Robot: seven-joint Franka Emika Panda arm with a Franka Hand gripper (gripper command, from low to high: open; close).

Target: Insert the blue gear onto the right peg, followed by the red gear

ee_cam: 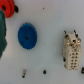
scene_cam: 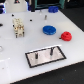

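The blue gear point(scene_cam: 48, 29) lies flat on the white table, toward the exterior view's right; it also shows in the wrist view point(ee_cam: 27, 36). The smaller red gear point(scene_cam: 66, 35) lies just beyond it to the right, seen again in the wrist view point(ee_cam: 6, 8). Nearer the front is the grey, black-rimmed plate point(scene_cam: 59, 56) with two dark pins; the right peg point(scene_cam: 51, 50) stands bare. A white part of the arm point(scene_cam: 17, 3) is cut off by the top edge. One finger shows at the wrist view's left edge, none in the exterior view, and nothing is held in sight.
A beige perforated block point(scene_cam: 18, 27) point(ee_cam: 71, 52) stands upright to the exterior view's left of the gears. Small dark bits point(ee_cam: 44, 71) dot the table. A teal finger point(ee_cam: 2, 32) sits at the wrist view's edge. Blue items point(scene_cam: 52, 8) line the back.
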